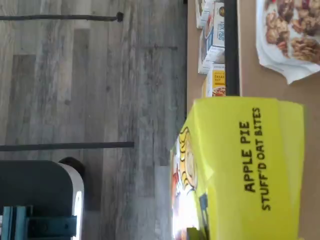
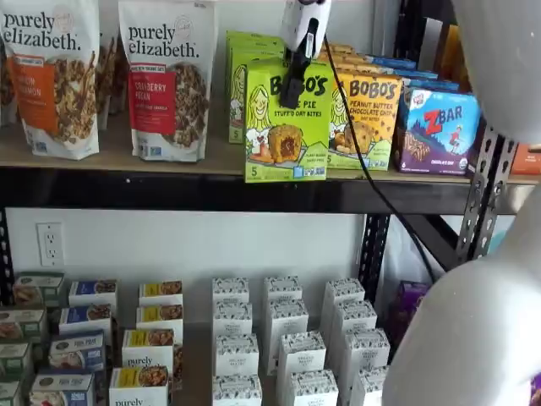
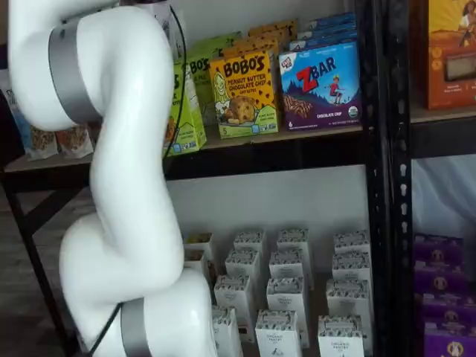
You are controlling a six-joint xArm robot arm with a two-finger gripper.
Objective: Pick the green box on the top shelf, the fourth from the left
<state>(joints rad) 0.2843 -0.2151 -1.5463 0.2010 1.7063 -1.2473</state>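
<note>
Claw [image 2: 293,85] closed on top edge of green box [image 2: 287,127], box pulled to front edge of top shelf [image 2: 127,161].

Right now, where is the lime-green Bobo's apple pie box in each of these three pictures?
Wrist view: the green box fills the near corner, its "Apple Pie" lettering turned sideways.
Shelf view: it stands at the front edge of the top shelf, middle of the picture, under the gripper.
Shelf view: only a strip shows behind the white arm.
Shared landmark: the orange Bobo's box beside it.
</note>
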